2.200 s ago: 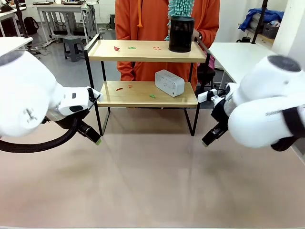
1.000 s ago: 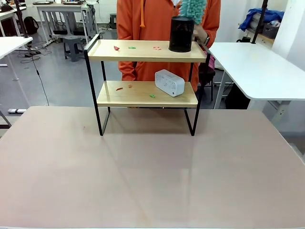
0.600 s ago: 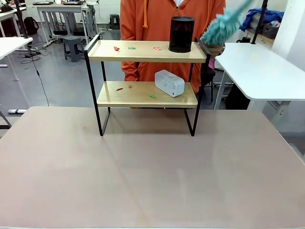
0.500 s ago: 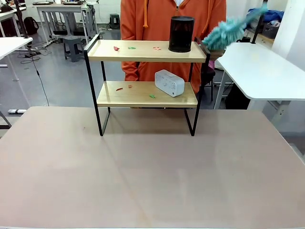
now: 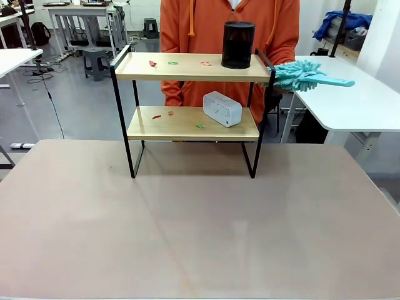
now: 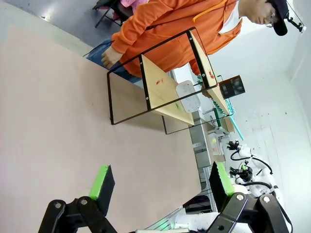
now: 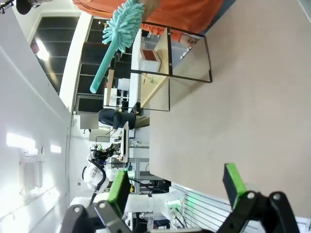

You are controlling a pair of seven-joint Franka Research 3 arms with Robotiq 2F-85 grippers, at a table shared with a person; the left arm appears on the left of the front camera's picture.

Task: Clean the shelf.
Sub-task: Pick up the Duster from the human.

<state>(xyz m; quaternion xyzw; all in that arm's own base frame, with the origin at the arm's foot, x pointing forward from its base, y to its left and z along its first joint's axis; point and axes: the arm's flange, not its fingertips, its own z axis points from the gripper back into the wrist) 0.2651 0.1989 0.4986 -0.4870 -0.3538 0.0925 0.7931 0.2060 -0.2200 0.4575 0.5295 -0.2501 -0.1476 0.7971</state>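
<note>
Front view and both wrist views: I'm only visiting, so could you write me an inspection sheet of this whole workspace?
Surface: beige table, carrying the shelf near its far edge.
Job's things: shelf upright, two boards; teal duster held level beside its right end.
Clutter: small scraps on both boards, such as a red scrap above and a green scrap below; black cylinder on the top board; white box on the lower board.
End effectors: left end effector and right end effector both open, holding nothing, above the table.
Cables: thin black cable running down to the floor, far left.
Surroundings: person in orange behind the shelf; white side table at right.
</note>
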